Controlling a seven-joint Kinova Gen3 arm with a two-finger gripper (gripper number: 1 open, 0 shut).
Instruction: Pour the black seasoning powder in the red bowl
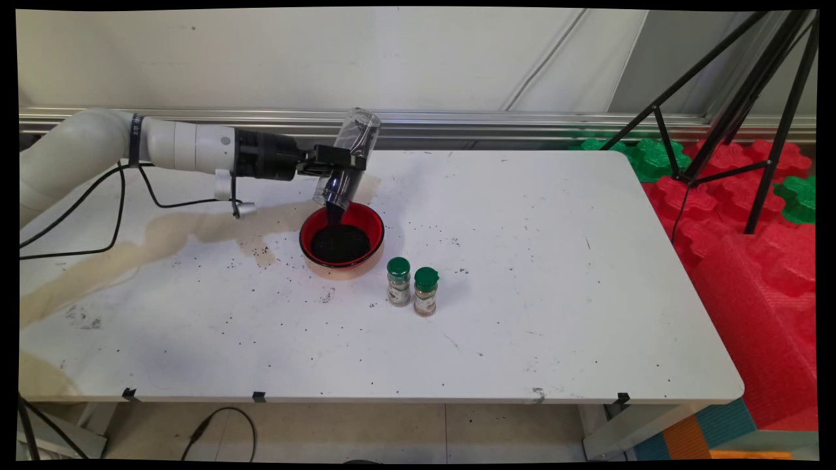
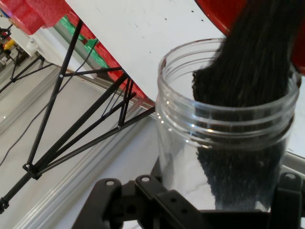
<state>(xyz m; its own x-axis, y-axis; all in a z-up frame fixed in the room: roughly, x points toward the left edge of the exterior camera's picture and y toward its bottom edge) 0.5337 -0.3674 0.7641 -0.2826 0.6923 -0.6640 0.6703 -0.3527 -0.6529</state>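
My gripper (image 1: 345, 167) is shut on a clear plastic jar (image 1: 347, 158), tipped mouth-down over a red bowl (image 1: 373, 221). Black grains stream from the jar's mouth into the bowl, where a dark heap (image 1: 339, 243) lies. In the hand view the jar (image 2: 181, 143) fills the right side, its threaded mouth open, and a black stream of grains (image 2: 252, 62) runs out toward the red bowl's rim (image 2: 219, 14). The gripper's linkage clasps the jar from below.
Two small spice jars with green caps (image 1: 398, 281) (image 1: 425, 291) stand just right of the bowl. Black grains are scattered on the white table (image 1: 555, 274), with a brownish stain (image 1: 163, 241) at left. A black tripod (image 1: 738, 111) and red and green foam blocks (image 1: 751, 235) are at right.
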